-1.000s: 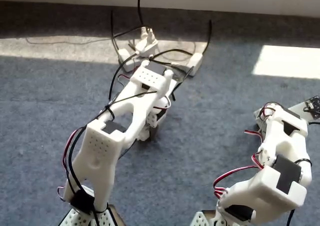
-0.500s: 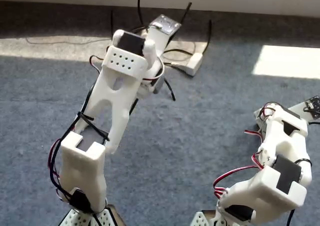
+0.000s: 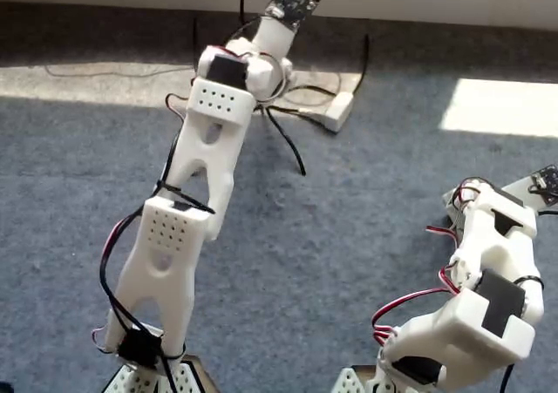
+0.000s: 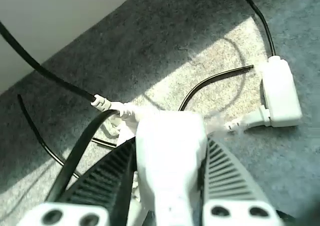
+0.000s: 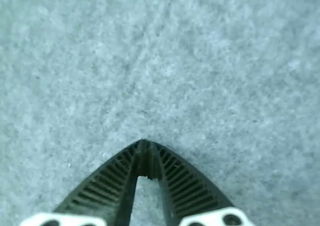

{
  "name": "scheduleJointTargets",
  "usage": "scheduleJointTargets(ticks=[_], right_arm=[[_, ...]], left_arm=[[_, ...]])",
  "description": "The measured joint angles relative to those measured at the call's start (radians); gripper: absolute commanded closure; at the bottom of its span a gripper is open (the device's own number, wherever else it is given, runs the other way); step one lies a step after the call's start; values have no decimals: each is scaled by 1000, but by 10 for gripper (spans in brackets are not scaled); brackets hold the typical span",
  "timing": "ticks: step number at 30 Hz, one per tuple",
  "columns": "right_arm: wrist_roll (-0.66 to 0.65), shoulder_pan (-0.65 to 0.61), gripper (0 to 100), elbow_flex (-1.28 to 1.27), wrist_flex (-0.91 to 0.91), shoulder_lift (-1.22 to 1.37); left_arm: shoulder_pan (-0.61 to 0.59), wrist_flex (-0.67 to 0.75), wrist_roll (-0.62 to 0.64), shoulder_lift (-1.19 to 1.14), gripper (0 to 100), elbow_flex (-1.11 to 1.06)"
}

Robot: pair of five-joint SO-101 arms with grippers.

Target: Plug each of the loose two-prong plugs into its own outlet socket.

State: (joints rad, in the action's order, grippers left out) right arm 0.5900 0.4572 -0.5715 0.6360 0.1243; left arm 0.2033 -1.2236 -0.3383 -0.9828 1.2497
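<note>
Your left tool, at 12 o'clock, is clamped on a white block just beside a loose plug, I think to join them; your right tool, at 4 o'clock, sits shut, empty.

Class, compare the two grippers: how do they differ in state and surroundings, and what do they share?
The left gripper clamps a white block; the right gripper is shut on nothing. The left hangs over cables; the right over bare carpet. Both have black ribbed fingers.
</note>
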Motion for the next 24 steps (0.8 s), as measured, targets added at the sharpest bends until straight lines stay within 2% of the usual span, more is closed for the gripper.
scheduleJointTargets(ticks=[4, 11, 16, 24], right_arm=[[0, 0, 990, 0, 0, 0], [-5, 0, 990, 0, -2, 0], [-5, -5, 990, 0, -2, 0], [-5, -8, 990, 0, -2, 0]], left_arm=[[-5, 152, -28, -129, 915, 21], [0, 285, -31, -224, 899, 26], [2, 296, -31, -235, 788, 28], [-2, 278, -31, -236, 782, 28]])
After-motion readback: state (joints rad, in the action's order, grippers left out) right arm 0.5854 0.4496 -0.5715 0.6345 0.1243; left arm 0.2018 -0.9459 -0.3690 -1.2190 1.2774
